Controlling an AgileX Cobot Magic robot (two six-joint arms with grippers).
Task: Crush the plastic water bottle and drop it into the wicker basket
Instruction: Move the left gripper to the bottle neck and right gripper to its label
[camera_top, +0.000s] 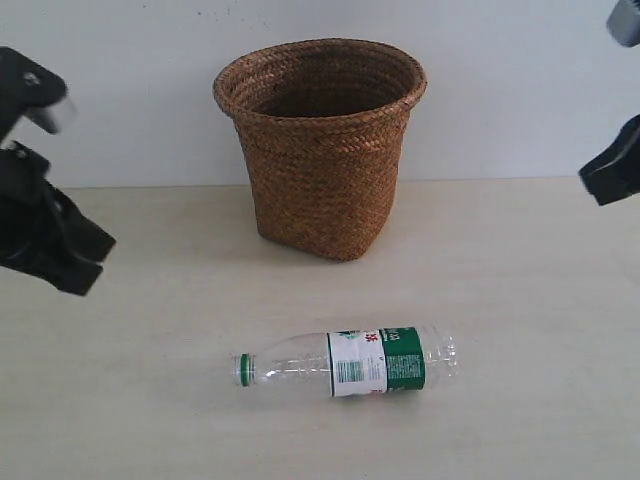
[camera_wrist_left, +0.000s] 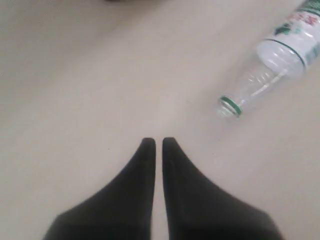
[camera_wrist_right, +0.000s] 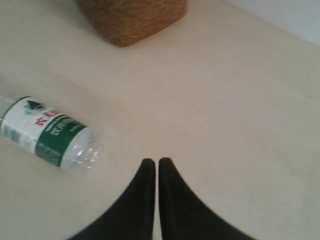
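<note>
worktop (camera_top: 530, 330): pale beige, flat, matte, carries two things.
wicker basket (camera_top: 322, 150): stands upright on the worktop, toward the back, about mid-width, open mouth up.
plastic water bottle (camera_top: 350, 364): lies on its side on the worktop, in front of the basket and well apart from it. neck with green ring points to the exterior view's left. body looks uncrushed.

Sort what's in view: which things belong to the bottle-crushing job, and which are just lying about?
Job: plastic water bottle, lying uncrushed on its side; wicker basket, upright; left tool and right tool, both shut, empty.
Lying about: nothing loose; only the table and wall.
</note>
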